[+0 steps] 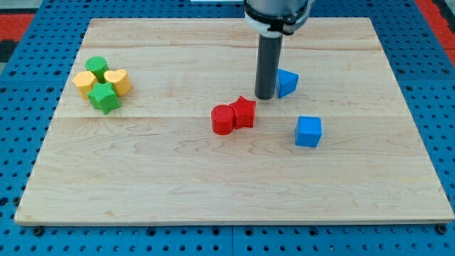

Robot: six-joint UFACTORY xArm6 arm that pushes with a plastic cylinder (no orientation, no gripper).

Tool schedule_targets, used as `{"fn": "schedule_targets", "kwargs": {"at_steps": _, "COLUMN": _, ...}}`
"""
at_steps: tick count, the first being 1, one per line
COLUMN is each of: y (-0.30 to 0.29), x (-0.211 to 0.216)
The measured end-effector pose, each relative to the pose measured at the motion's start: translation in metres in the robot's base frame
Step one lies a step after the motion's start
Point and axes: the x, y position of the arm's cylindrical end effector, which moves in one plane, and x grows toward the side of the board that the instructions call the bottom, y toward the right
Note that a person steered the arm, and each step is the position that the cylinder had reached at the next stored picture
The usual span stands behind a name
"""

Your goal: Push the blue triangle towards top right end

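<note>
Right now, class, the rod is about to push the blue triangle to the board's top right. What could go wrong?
1. My tip sits at the view's left of the blue triangle; an off-centre push may spin it aside rather than drive it.
2. The red blocks lie close below my tip; repositioning could knock them.
3. The board's edge is still far off, but overshooting could slide the triangle off.

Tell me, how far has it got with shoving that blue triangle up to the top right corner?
Done: my tip sits right beside the blue triangle, on its left, so contact looks made or nearly made. In hand: the push itself. Left: most of the trip, since the triangle lies near the board's middle, far from the view's top right corner.
</note>
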Motion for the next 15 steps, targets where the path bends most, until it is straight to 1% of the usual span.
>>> {"fn": "schedule_targets", "kwargs": {"at_steps": 1, "y": 0.005, "x": -0.001}}
{"fn": "schedule_targets", "kwargs": {"at_steps": 3, "y": 0.020, "x": -0.030}}
{"fn": "schedule_targets", "kwargs": {"at_steps": 6, "y": 0.088, "x": -0.031}}
{"fn": "schedule_targets", "kwargs": {"at_steps": 7, "y": 0.093, "x": -0.034}}
{"fn": "schedule_targets", "kwargs": {"at_steps": 10, "y": 0.101, "x": -0.079}}
{"fn": "schedule_targets", "kwargs": {"at_steps": 12, "y": 0.129, "x": -0.081}}
{"fn": "schedule_targets", "kwargs": {"at_steps": 13, "y": 0.130, "x": -0.093}}
{"fn": "schedule_targets", "kwargs": {"at_steps": 15, "y": 0.130, "x": -0.144}}
